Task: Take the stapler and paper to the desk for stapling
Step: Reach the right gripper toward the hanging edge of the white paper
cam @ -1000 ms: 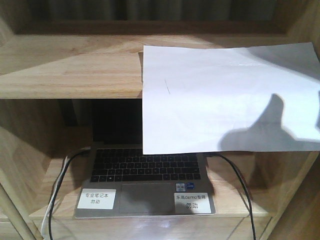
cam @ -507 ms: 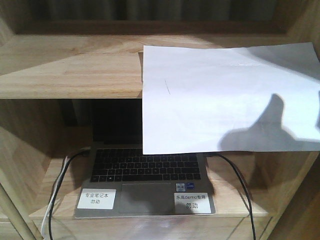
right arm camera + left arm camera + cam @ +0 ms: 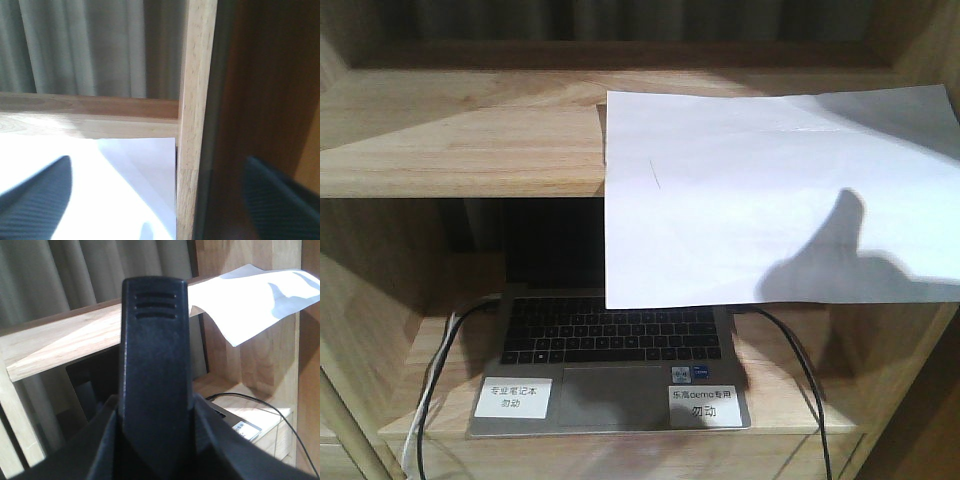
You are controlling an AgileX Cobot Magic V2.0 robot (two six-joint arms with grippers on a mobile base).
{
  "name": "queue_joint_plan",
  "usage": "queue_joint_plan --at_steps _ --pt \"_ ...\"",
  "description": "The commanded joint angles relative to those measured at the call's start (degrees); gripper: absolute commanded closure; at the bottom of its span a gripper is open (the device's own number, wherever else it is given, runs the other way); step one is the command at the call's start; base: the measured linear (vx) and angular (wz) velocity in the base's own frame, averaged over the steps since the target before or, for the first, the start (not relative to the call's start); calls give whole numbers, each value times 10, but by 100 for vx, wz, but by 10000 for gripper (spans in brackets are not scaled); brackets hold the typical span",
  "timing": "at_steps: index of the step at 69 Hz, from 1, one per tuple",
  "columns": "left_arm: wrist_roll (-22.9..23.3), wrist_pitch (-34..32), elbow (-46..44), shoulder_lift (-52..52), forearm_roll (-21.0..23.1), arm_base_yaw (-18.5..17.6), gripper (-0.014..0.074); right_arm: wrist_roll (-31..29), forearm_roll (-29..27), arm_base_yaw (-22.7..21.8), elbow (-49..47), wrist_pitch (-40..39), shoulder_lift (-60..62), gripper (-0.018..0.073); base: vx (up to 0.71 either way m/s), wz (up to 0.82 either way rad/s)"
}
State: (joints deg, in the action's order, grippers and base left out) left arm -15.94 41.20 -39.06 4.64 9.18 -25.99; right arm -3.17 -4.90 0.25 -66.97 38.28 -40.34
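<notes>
The right gripper (image 3: 160, 200), spread wide and holding nothing, straddles the shelf upright (image 3: 195, 100), beside which the paper (image 3: 770, 190) lies with its front hanging free, so closing now would likely clamp wood and miss the sheet.

Matt white paper (image 3: 770, 200), faintly creased; shelf (image 3: 460, 140) of pale grained wood; laptop (image 3: 610, 395) at 6 o'clock matt grey; left gripper (image 3: 155, 295) matt black plastic, ribbed; curtain (image 3: 90, 45) grey cloth
</notes>
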Motion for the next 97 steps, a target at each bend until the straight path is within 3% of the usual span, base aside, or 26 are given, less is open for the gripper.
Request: queue_joint_plan --at_steps 1,9,16,23,34,42,48,55,72,88,97 --pt "5 -65 -16 9 9 -5 603 0 4 -3 -15 -46 -3 -165 0 0" --pt "5 -65 -16 9 9 -5 603 10 3 -3 -15 -59 -3 -157 0 0" --pt "5 -65 -16 9 9 -5 603 88 -4 -3 -15 -108 -3 -155 0 0" --pt "5 -65 -16 9 9 -5 603 244 -12 -3 -15 -176 -3 -152 0 0" --pt "5 -65 -16 9 9 -5 603 589 13 -3 -14 -251 -3 -144 0 0" --pt "5 -65 -16 9 9 -5 603 840 68 -3 -14 -294 -4 -135 0 0" --pt "5 -65 -16 9 9 -5 603 966 118 -2 -14 -334 -5 -125 0 0" --pt "5 -65 -16 9 9 -5 603 1032 176 -3 -14 -372 -5 -111 0 0" --pt "5 -65 -16 9 9 -5 603 1038 238 -2 -6 -405 -3 -94 0 0" --pt "5 -65 -16 9 9 -5 603 1038 179 -2 158 -535 37 -84 0 0" --pt "5 -65 -16 9 9 -5 603 1041 175 -2 257 -576 71 -75 0 0"
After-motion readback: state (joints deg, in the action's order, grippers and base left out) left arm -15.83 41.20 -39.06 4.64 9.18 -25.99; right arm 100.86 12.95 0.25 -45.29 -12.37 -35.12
